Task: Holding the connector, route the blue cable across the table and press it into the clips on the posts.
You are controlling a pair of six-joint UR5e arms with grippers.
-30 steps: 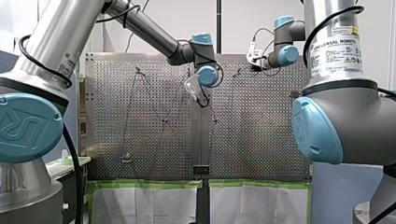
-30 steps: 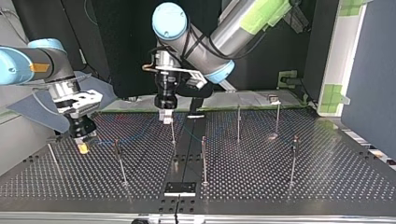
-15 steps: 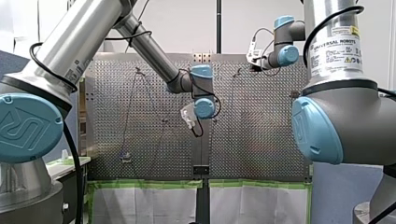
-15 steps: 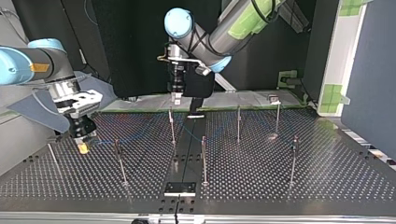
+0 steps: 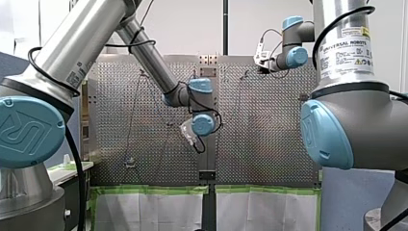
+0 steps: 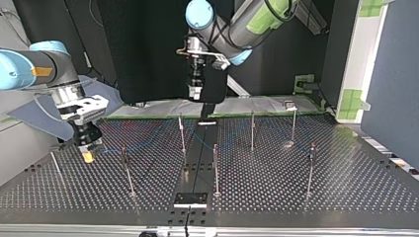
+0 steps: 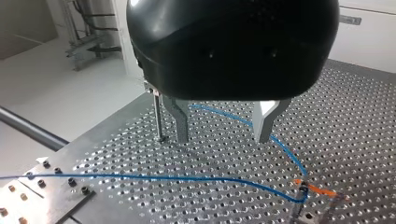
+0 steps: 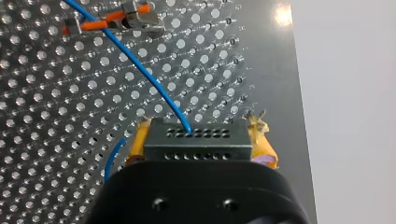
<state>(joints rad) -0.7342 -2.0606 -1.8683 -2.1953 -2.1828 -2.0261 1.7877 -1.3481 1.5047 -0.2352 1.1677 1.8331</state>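
Right gripper (image 8: 200,129) clamps the connector (image 8: 196,148) low over the table (image 8: 224,70); left gripper (image 7: 223,135) hangs high, pointing down, jaws apart.

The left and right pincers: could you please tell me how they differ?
The left pincer is open and empty; the right pincer is shut on the connector. The left pincer's fingers are bare metal; the right pincer's have yellow pads. The left pincer hangs high, the right pincer low. Both point at the perforated table.
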